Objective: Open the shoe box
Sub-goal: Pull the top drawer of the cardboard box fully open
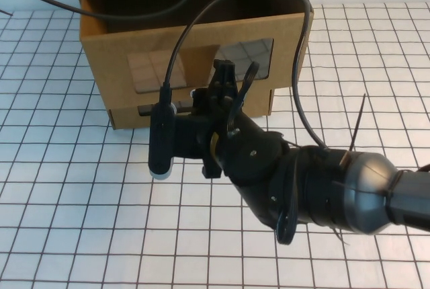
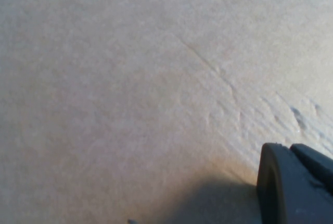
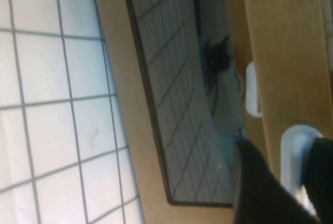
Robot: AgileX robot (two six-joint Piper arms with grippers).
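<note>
The brown cardboard shoe box [image 1: 134,33] is matt and faintly creased, its rectangular window pane [image 3: 177,94] glossy clear plastic. The white gridded table [image 1: 67,201] looks smooth; the right hand [image 1: 238,66] is matt black plastic

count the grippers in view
2: right gripper at the shoe box front, jaws open; left gripper close against plain cardboard, only partly in view.
</note>
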